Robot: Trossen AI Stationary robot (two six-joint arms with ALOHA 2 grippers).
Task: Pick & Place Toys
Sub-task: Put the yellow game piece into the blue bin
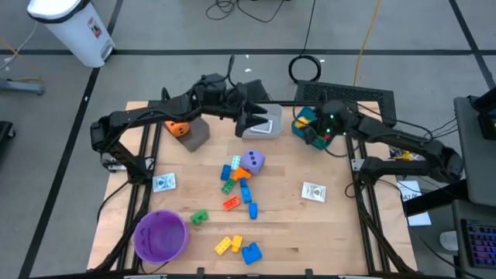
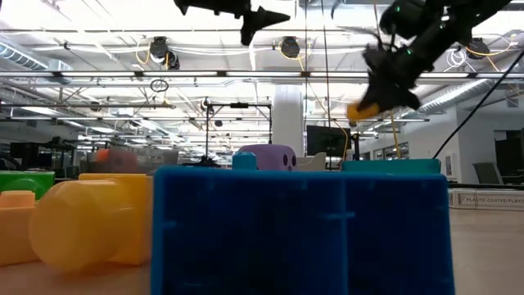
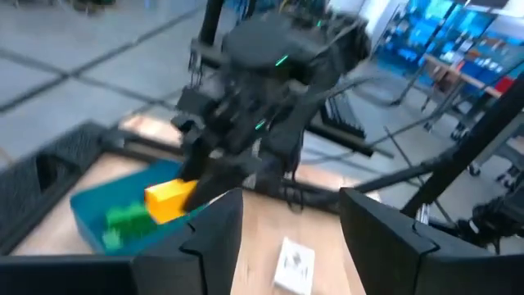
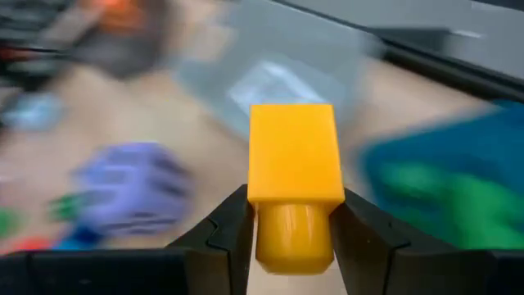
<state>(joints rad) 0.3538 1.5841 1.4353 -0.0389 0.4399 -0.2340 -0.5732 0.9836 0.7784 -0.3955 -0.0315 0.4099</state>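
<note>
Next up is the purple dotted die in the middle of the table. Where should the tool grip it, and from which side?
Come straight down on the purple die and close on two opposite flat side faces. It sits high among low bricks, so its top half is free. A blue brick touches its left side and an orange brick its near side. The open left tool hovers closest; the right tool holds a yellow brick.

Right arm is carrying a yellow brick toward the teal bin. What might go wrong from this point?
The right gripper pinches the yellow brick only at its lower stud, so it may twist or slip out early. The teal bin sits at the table's far edge, so a late release could drop the brick outside it. The left gripper hovers open nearby over the white bin; the arms may crowd.
</note>
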